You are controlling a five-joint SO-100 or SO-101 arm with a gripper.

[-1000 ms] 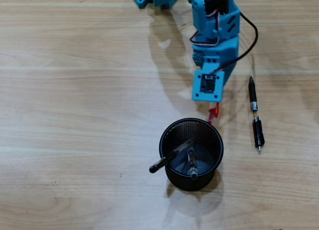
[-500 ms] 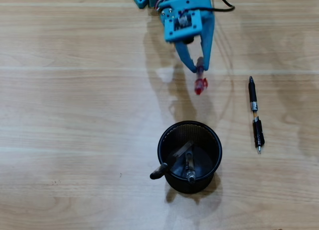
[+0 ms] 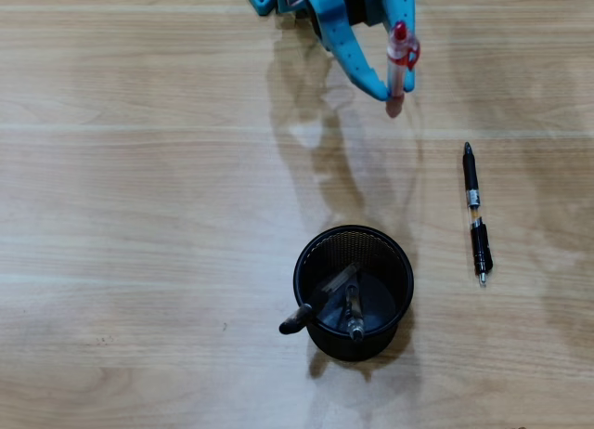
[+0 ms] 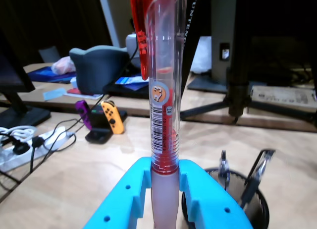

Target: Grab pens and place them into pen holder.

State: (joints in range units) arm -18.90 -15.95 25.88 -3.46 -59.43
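Overhead view: the blue gripper [image 3: 394,95] hangs near the top edge of the wooden bench [image 3: 139,215], its fingers [image 3: 357,62] pinching the red pen [image 3: 399,62], well apart from the black mesh pen holder [image 3: 306,262] below. Two pens [image 3: 320,299] already lean inside the holder, one poking over its rim, while a black and clear pen [image 3: 476,215] lies on the bench to the right of the holder. The wrist view shows the red pen standing upright between the blue fingers [image 4: 121,199], gripped low on its frosted grip section, with most of the barrel free above. Held so near one end, the pen could swing or slip during the carry, and its tip could catch the holder's rim or strike the leaning pens and fall outside. The arm itself is cut off at the top of the overhead view; the pen's lower tip is out of frame in the wrist view, so how much of it sticks out below cannot be judged.
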